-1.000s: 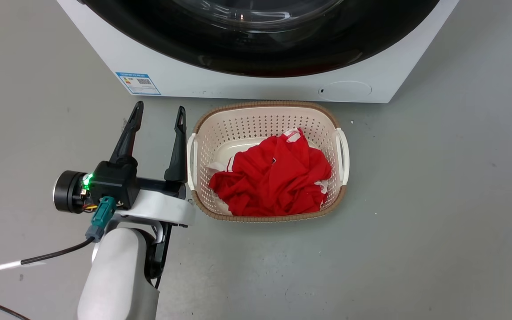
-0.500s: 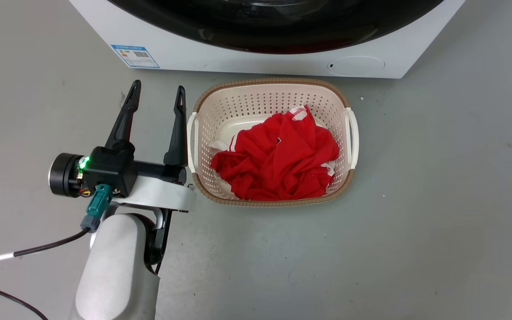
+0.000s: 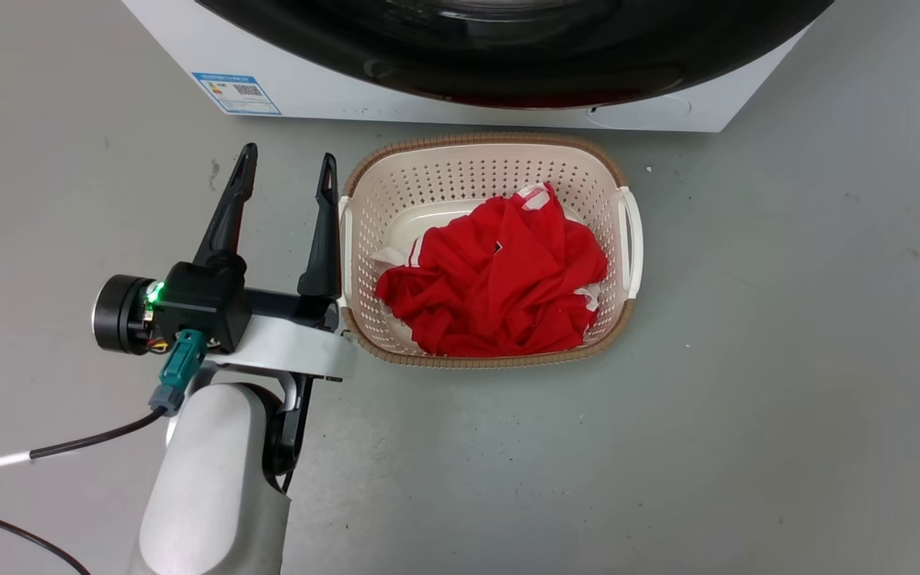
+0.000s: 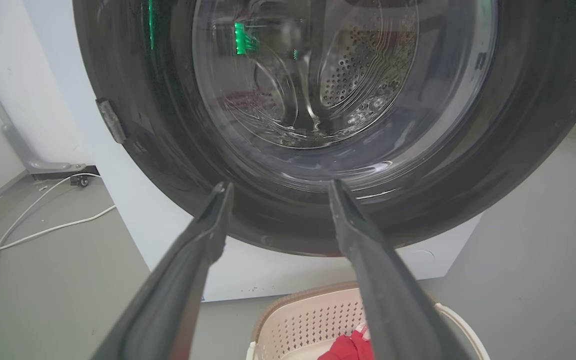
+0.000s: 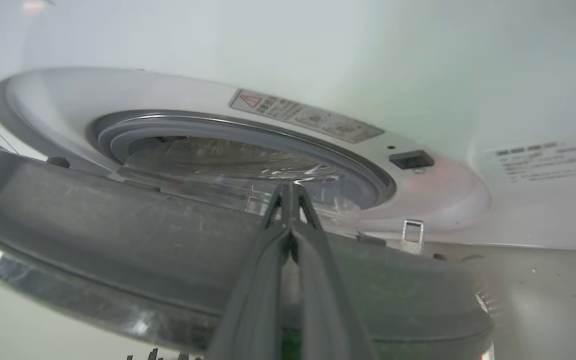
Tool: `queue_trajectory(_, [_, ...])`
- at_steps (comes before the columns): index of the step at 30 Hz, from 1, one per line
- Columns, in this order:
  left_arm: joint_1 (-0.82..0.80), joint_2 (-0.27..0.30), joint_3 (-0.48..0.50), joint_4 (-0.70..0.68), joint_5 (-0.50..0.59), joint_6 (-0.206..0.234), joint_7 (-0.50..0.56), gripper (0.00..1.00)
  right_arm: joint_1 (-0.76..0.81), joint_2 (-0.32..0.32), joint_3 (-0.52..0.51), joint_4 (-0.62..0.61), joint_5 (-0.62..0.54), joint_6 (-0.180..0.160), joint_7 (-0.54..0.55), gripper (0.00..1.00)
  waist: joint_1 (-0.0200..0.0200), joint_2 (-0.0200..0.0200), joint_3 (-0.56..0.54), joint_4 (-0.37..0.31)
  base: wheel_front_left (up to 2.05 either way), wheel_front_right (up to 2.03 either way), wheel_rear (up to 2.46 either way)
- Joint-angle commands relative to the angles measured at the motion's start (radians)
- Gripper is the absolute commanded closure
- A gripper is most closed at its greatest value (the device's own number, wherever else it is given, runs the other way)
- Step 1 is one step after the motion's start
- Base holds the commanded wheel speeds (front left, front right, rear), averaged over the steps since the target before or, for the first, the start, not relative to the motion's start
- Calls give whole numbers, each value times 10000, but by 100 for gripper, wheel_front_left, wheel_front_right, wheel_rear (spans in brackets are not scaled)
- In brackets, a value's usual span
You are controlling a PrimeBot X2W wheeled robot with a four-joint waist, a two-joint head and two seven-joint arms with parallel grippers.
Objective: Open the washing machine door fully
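Black washing machine door (image 5: 93, 220), ajar; right gripper (image 5: 288, 187), closed on nothing, is set against its inner face, where slipping off is risked; left gripper (image 3: 288, 157), spread wide, below it.

Washing machine door (image 3: 508, 72) mostly off top edge

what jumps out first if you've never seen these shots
The crumpled red garment in the cream basket, centre of the head view. Above it looms the glossy black washing machine door, with the open left pincer just left of the basket. In the right wrist view, the shut right pincer sits at the door's edge.
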Motion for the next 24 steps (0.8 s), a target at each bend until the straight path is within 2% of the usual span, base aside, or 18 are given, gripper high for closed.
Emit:
queue_trajectory(1, [-165,-15,-5,24,6,28,-26,0,206,145,20,-52,55,4,139,100,-1,0,-24,-20,0,0,0])
queue_trajectory(13, [53,-17,38,227,21,-36,-26,0,1636,467,-291,-1084,717,2,1888,100,-1,0,-724,-204,0,0,0])
queue_trajectory(24, [709,31,15,515,169,-151,-26,0,3801,1149,-408,-2117,1162,2,2565,100,-1,0,-1969,-173,0,0,0])
